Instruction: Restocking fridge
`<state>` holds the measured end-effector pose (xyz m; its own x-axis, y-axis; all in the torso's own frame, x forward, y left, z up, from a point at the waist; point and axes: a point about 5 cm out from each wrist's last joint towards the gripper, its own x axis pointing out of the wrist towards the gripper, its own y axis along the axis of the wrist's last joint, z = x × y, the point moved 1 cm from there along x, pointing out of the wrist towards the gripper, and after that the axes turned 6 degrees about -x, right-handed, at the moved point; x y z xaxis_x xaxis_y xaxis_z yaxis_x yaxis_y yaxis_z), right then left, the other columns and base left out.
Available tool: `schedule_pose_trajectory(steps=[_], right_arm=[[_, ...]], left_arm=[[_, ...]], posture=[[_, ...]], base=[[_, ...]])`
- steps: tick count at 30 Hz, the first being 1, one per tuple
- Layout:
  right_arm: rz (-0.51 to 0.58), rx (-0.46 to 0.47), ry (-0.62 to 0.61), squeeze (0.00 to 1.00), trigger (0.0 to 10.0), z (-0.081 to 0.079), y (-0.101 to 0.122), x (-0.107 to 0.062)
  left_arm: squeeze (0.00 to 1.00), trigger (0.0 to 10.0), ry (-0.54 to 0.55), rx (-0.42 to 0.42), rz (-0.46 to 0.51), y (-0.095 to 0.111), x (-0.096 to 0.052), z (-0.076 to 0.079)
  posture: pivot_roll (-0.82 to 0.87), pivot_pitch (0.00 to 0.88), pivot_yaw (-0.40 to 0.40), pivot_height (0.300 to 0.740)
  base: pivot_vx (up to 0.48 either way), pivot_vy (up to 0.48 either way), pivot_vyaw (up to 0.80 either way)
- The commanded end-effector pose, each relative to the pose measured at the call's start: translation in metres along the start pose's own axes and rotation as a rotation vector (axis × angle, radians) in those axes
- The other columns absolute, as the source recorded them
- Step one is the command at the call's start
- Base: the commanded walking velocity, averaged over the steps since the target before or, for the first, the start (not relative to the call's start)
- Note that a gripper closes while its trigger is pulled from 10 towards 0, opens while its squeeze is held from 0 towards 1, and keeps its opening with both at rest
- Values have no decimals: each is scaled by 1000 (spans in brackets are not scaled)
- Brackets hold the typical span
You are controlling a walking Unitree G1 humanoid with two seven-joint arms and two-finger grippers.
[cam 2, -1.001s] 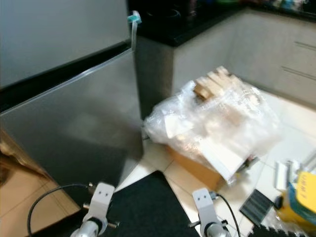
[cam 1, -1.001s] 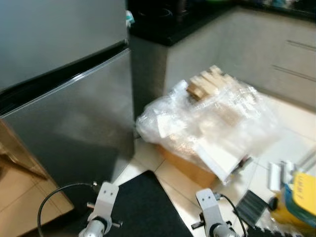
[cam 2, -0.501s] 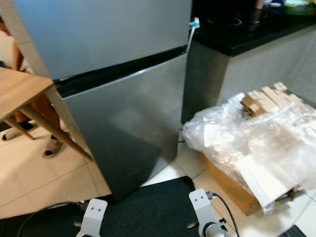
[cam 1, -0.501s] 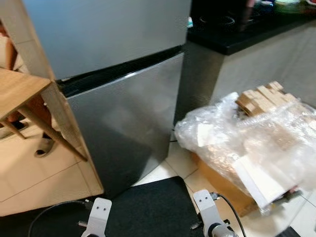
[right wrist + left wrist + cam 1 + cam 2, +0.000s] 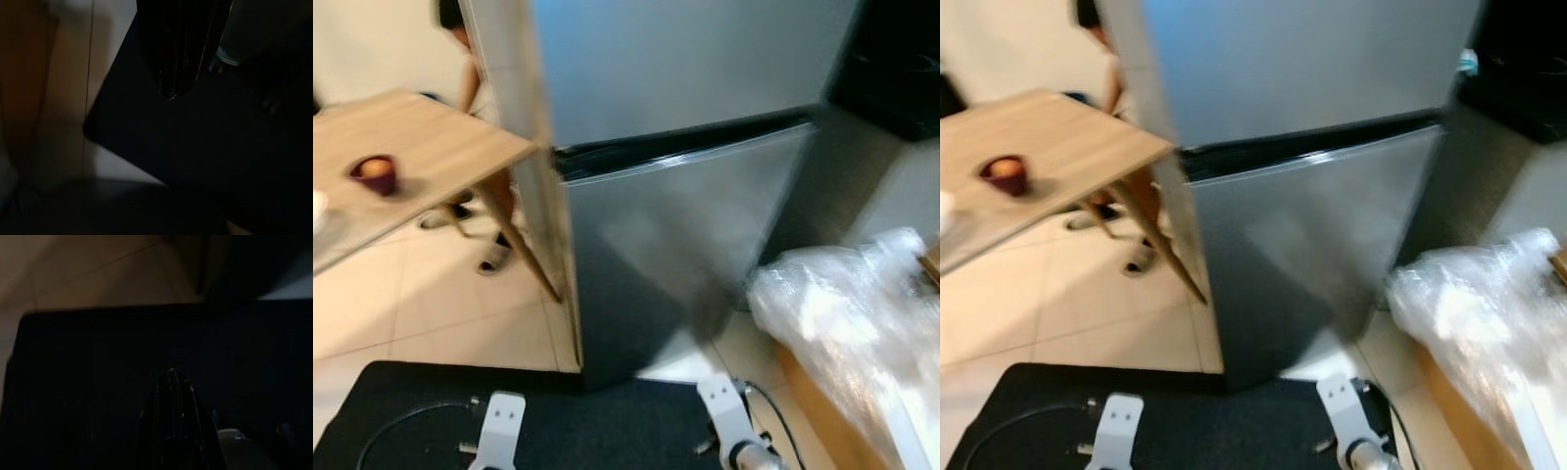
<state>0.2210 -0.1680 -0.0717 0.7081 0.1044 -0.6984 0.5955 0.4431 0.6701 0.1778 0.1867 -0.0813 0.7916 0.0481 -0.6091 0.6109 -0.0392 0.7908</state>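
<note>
A silver two-door fridge [image 5: 685, 225] stands straight ahead with both doors closed; a dark seam separates the upper door [image 5: 685, 59] from the lower one [image 5: 675, 255]. Both arms hang low in front of it, their wrists [image 5: 499, 431] [image 5: 729, 436] at the bottom of the eye views. In the dark left wrist view, my left gripper [image 5: 172, 373] hangs over the black mat with its fingers pressed together, holding nothing. My right gripper [image 5: 171, 95] is likewise shut and empty above the mat's edge.
A black mat [image 5: 607, 431] lies on the tiled floor before the fridge. At left stands a wooden table [image 5: 431, 142] with a small red bowl [image 5: 375, 172]; a person [image 5: 460, 39] is behind it. A plastic-wrapped box [image 5: 852, 313] sits at right, under a dark counter [image 5: 891, 69].
The camera has swung left: the fridge now sits centre, the table and bowl have come into view, and the wrapped box has slid to the right edge. Both arms still hang.
</note>
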Motion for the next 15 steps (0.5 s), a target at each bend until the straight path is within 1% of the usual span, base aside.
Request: schedule_pose_trajectory(steps=[1, 2, 4, 8, 11, 12, 15], right_arm=[[-40, 45, -23, 0, 10000, 3, -10, -3], [-46, 75, -34, 0, 10000, 4, -11, -3], [-48, 86, -35, 0, 10000, 5, -11, -3], [-34, 71, -10, 0, 10000, 2, -10, -3], [-46, 74, -2, 0, 10000, 1, -11, -3], [-73, 106, -13, 0, 10000, 1, -15, -3], [-84, 109, -17, 0, 10000, 1, -16, -3]], left_arm=[[0, 10000, 3, -19, 14, 2, 1, 0], [0, 10000, 9, -22, 16, 3, 1, -1], [0, 10000, 11, -21, 15, 3, 1, -1], [0, 10000, 12, -33, 19, 5, 2, -1], [0, 10000, 16, -39, 20, 6, 3, -1], [0, 10000, 13, -41, 24, 9, 4, 0], [0, 10000, 11, -45, 29, 10, 5, 0]], posture=[[-83, 71, -36, 740], [-82, 73, -37, 740], [-81, 75, -38, 740], [-78, 81, -39, 740], [-78, 83, -38, 740], [-77, 87, -36, 740], [-77, 89, -35, 740]], base=[[0, 0, 0], [0, 0, 0], [0, 0, 0], [0, 0, 0], [0, 0, 0], [0, 0, -800], [0, 0, -800]])
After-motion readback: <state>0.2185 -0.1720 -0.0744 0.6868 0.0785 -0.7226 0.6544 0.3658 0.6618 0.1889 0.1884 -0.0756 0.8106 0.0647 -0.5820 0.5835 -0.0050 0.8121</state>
